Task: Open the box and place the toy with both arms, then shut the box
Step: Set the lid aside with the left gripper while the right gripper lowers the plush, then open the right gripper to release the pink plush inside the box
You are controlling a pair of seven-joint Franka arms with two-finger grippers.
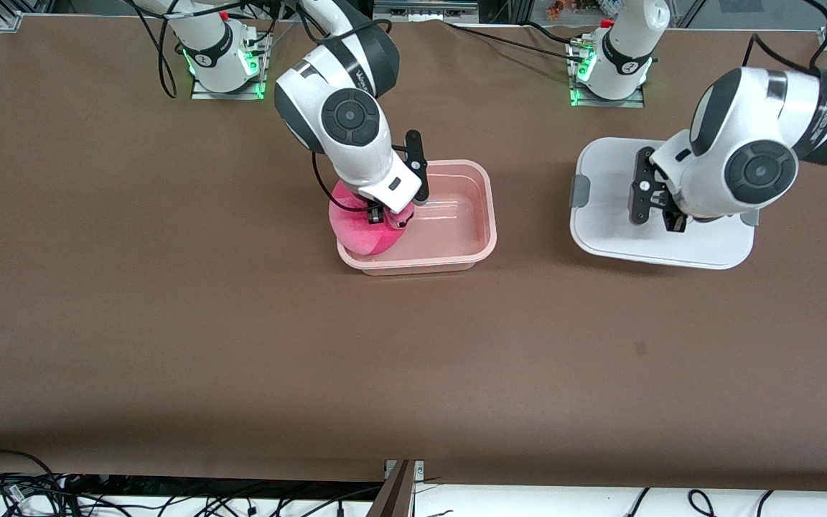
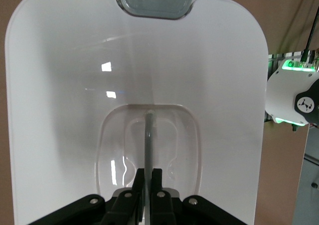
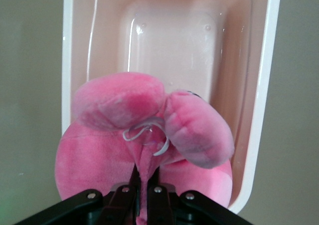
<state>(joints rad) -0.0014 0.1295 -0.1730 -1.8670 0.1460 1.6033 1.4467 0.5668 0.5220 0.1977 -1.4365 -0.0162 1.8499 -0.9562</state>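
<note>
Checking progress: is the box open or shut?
Open: the lid is held in the air beside the box.

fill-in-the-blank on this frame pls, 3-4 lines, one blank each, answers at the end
1. The right gripper is shut on the ____, holding it over the end of the box toward the right arm's end of the table.
2. The lid is held in the ____, beside the box, toward the left arm's end.
3. The left gripper's fingers are shut on the lid's recessed centre ____.
4. The bare floor of the box shows it is otherwise ____.

Missing words: toy; air; handle; empty
</note>
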